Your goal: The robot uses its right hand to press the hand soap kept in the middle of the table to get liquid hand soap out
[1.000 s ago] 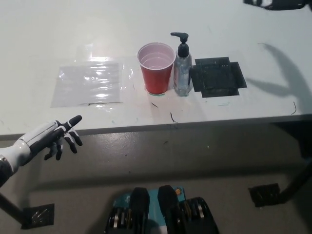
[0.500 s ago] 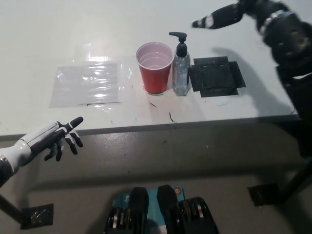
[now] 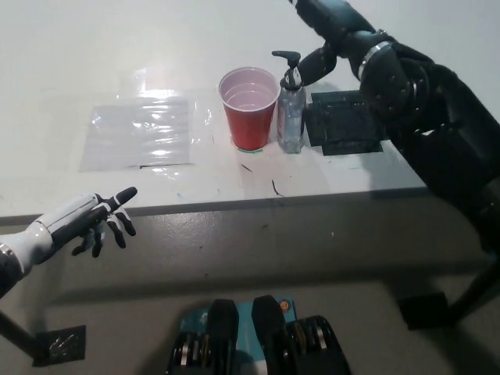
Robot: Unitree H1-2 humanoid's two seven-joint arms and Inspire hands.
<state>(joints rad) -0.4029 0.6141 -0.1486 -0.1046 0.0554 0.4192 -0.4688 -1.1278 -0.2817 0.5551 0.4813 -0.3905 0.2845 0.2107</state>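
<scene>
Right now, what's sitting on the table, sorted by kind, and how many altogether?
Red cup: 1
Soap pump bottle: 1
Clear plastic sheet: 1
Black mat: 1
Total: 4

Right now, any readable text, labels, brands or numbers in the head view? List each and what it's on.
No readable text anywhere in the head view.
Soap bottle: clear, no label or print can be made out.
Red cup: plain, no markings.
Clear plastic sheet: only glare, no print.
Black mat: no lettering visible.
Right hand and left hand: no markings legible.
</scene>
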